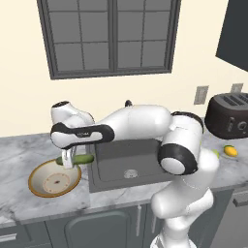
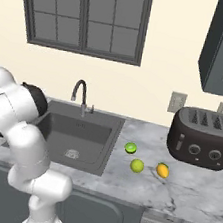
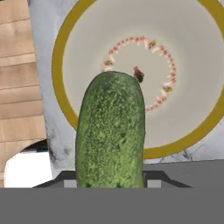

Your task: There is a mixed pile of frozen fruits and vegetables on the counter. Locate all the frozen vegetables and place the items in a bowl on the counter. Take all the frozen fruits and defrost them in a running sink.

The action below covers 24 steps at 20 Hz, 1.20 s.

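Jaws (image 1: 68, 162) clamped on the cucumber (image 1: 77, 159), held level above the right part of the bowl's rim. Seen along the jaws, cucumber (image 3: 110, 135) reaching out from between them over the bowl (image 3: 65, 52), its rounded far end over the cream inside near the ring of reddish-brown marks. Bowl (image 1: 36, 186) just below the jaws and a little to their left, on the marble bench (image 1: 29, 150), with nothing lying in it. Sink (image 1: 116, 164) directly to the right of the jaws, dark basin with a round drain, its curved faucet (image 2: 79, 91) at the back. Well away from the jaws, past the sink on the far stretch of bench: a darker green ball (image 2: 131, 148), a yellow-green ball (image 2: 137, 165) just in front of it, and a yellow-orange round piece (image 2: 162, 170) beside that, none of the three touching. Black toaster (image 2: 203, 139) behind them against the wall.
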Available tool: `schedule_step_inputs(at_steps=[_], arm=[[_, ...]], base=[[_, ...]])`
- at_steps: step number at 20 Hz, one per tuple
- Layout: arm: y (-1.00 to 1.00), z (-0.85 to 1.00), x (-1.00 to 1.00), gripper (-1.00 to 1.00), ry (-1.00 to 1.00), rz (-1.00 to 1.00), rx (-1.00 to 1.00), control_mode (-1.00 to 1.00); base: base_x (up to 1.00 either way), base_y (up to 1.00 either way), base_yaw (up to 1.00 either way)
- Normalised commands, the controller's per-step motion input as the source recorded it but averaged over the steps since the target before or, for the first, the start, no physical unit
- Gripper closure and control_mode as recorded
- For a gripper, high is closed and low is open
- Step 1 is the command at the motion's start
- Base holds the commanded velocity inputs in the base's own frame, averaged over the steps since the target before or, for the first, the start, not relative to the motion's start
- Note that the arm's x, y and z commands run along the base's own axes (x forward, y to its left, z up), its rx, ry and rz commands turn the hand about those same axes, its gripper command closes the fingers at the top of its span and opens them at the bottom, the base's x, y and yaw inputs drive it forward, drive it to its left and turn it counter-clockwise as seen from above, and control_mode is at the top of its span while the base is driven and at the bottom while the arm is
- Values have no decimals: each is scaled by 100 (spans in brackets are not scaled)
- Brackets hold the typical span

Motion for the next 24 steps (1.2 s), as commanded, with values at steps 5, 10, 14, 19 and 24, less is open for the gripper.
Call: schedule_step_inputs(at_steps=[5,10,14,19,24], arm=[[83,-31,35,100,1,4,-8,-100],[29,-37,20,100,0,-3,-8,-100],[25,-36,25,100,5,-2,-4,-100],[9,-54,9,100,4,-5,0,-100],[-14,-44,-12,100,-1,-2,10,-100]], base=[[0,0,0],[0,0,0],[0,0,0],[0,0,0],[0,0,0]])
